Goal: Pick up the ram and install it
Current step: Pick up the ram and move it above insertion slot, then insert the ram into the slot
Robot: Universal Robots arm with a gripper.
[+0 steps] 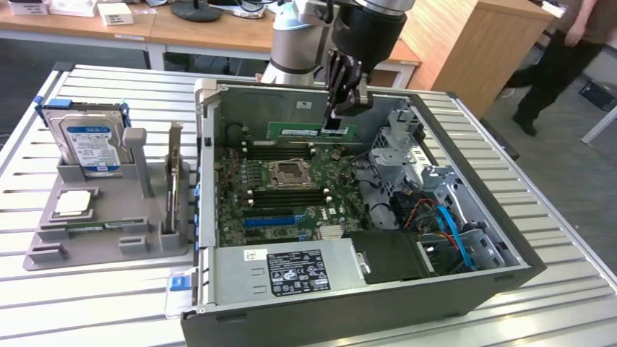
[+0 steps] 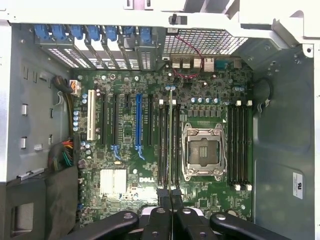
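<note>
The ram [image 1: 303, 131] is a long thin green stick held level above the motherboard [image 1: 279, 210] inside the open computer case [image 1: 501, 253]. My gripper [image 1: 334, 124] is shut on its end nearest the exterior view's right. In the wrist view the ram [image 2: 170, 135] appears edge-on, running out from my gripper [image 2: 170, 197]. There it lines up along the black memory slots [image 2: 163, 145] beside the silver processor socket [image 2: 202, 151]. I cannot tell whether it touches a slot.
A grey holder [image 1: 97, 238] at the exterior view's left carries a hard drive [image 1: 92, 141] and an upright expansion card [image 1: 175, 181]. The power supply [image 1: 289, 271], drive cage [image 1: 395, 152] and blue cables [image 1: 453, 231] crowd the case. A person [image 1: 559, 58] walks at the back right.
</note>
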